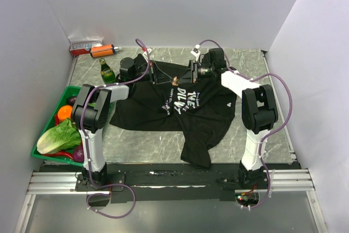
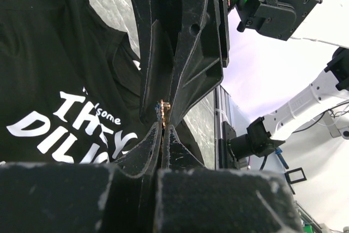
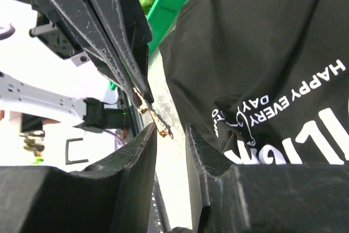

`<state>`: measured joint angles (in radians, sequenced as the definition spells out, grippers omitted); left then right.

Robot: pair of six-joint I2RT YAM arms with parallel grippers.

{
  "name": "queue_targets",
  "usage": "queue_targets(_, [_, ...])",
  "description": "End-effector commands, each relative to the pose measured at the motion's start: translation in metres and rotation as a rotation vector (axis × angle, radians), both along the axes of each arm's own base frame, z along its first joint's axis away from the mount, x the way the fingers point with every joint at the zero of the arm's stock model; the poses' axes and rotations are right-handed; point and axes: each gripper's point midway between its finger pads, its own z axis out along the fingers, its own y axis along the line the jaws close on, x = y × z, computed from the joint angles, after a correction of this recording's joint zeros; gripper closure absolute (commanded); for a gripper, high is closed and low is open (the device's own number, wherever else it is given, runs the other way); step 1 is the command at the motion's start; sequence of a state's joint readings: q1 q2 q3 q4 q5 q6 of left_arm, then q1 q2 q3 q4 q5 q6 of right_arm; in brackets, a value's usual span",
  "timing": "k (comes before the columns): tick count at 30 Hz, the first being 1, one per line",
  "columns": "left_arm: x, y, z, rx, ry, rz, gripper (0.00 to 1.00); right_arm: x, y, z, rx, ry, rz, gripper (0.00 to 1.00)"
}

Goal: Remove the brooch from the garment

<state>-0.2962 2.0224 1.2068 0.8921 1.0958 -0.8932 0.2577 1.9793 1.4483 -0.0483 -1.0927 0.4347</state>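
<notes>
The brooch [image 3: 155,117] is held over the body of the garment [image 1: 180,113], clamped in the closed jaws of the left gripper [image 2: 163,135]. Its long axis is pointed rightward into the right gripper [image 3: 170,135], whose jaws are parted around its free end.

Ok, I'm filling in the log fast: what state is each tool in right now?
Left tool: closed, holding the small gold metal brooch.
Right tool: open by a narrow gap, holding nothing; the brooch's end sits at its tips.
</notes>
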Motion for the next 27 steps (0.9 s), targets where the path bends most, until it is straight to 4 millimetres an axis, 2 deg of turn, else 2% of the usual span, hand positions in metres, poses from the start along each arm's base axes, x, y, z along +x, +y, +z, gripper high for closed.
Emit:
queue_targets(1, [-0.012,0.0,0.048,-0.035,-0.152,-0.041,0.99,0.023,-0.016,0.0,-0.008,-0.031,-0.095,0.66])
queue_targets(4, [-0.009,-0.001,0.047,-0.028,-0.15,-0.037,0.99,0.019,-0.015,0.005,0.013,-0.043,-0.07,0.64])
queue_targets(8, [-0.002,-0.001,0.042,-0.002,-0.146,-0.015,0.99,0.004,-0.011,0.033,0.081,-0.152,0.051,0.52])
queue_targets(11, [0.002,0.001,0.045,0.009,-0.166,-0.003,0.99,-0.008,-0.015,0.054,0.106,-0.247,0.129,0.5])
queue_targets(14, [0.004,0.003,0.046,0.011,-0.175,-0.007,0.99,-0.009,-0.024,0.066,0.103,-0.288,0.137,0.49])
queue_targets(21, [0.009,0.007,0.049,0.044,-0.203,-0.036,0.99,-0.001,-0.027,0.068,0.042,-0.358,0.125,0.47])
queue_targets(27, [0.003,0.009,0.057,0.043,-0.236,-0.045,0.99,0.001,-0.012,0.077,0.034,-0.414,0.152,0.4])
